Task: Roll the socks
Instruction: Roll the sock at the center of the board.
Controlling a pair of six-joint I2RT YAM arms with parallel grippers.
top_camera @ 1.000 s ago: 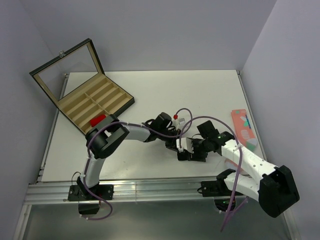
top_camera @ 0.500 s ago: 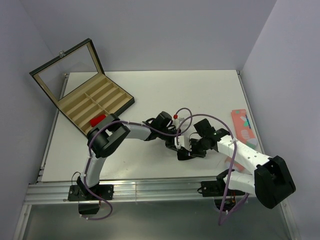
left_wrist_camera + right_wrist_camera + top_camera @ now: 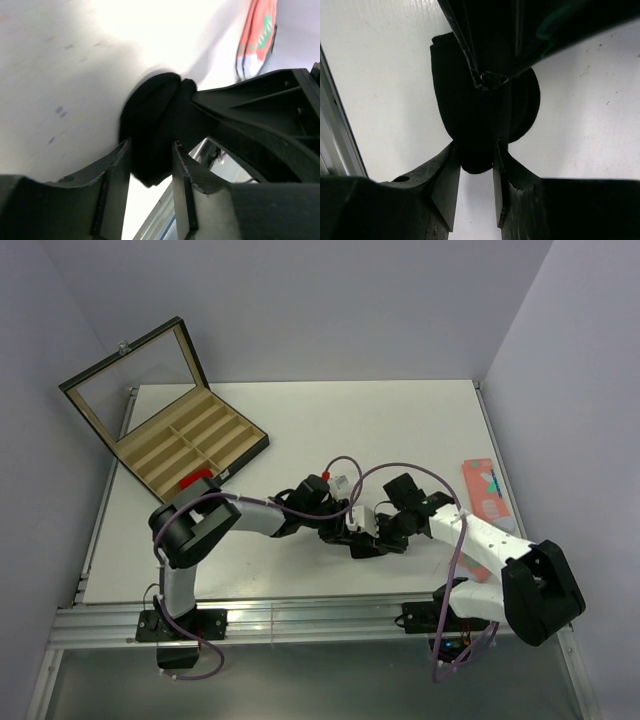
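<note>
Both arms meet near the middle of the table (image 3: 400, 430), on the black sock (image 3: 155, 105) — it's folded over loosely resting on the surface. The right tool (image 3: 475, 150) is clenched on one end of the sock, fabric filling the gap between its fingers. The left tool (image 3: 150, 149) brackets the same sock from the opposite side, a finger on either side of the fabric — can't tell if it's squeezing or just loose around it. The red sock (image 3: 197, 480) sits at the near corner of the open box (image 3: 190, 440), compartment unclear. The salmon-pink sock (image 3: 487, 495) lies flat by the table's right edge
</note>
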